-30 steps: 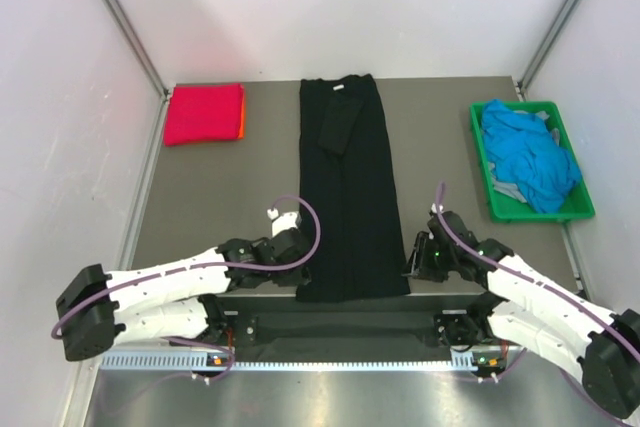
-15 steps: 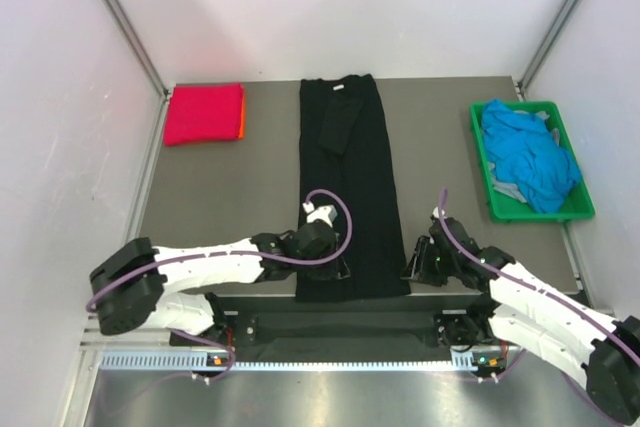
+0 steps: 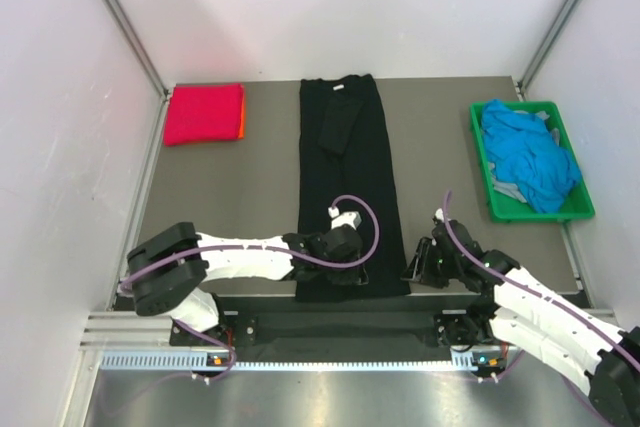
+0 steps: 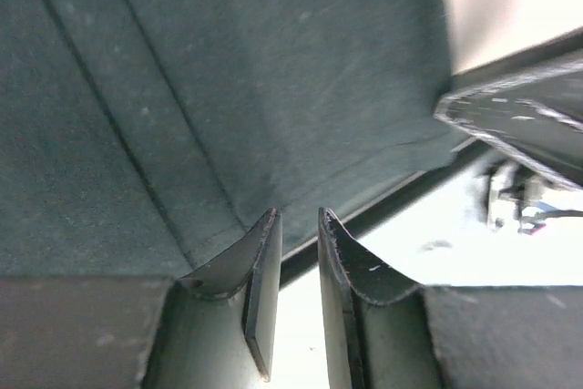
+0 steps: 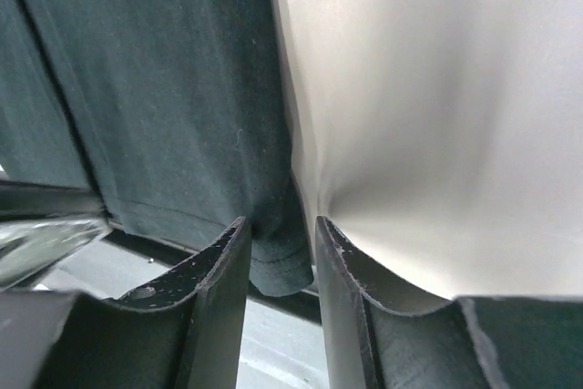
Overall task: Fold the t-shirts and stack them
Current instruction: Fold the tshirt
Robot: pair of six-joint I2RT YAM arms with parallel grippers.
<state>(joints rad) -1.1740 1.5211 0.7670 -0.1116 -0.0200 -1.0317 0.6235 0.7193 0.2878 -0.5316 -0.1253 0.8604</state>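
Black t-shirt (image 3: 345, 177) lies flat as a long narrow strip down the middle of the table (image 3: 230, 197), collar at the far edge, hem at the near edge. Left gripper (image 4: 299, 225) sits low over the near hem, jaws a narrow slit apart, tips at the hem edge, no cloth seen between them. Right gripper (image 5: 281, 230) at the near right corner of the same shirt, jaws part open at that corner, cloth not yet gripped between the fingers. Magenta-red t-shirt (image 3: 203, 113) folded at far left, orange t-shirt (image 3: 241, 125) peeking out under its right edge. Blue t-shirts (image 3: 527, 157) heaped in the green crate (image 3: 482, 172) at far right
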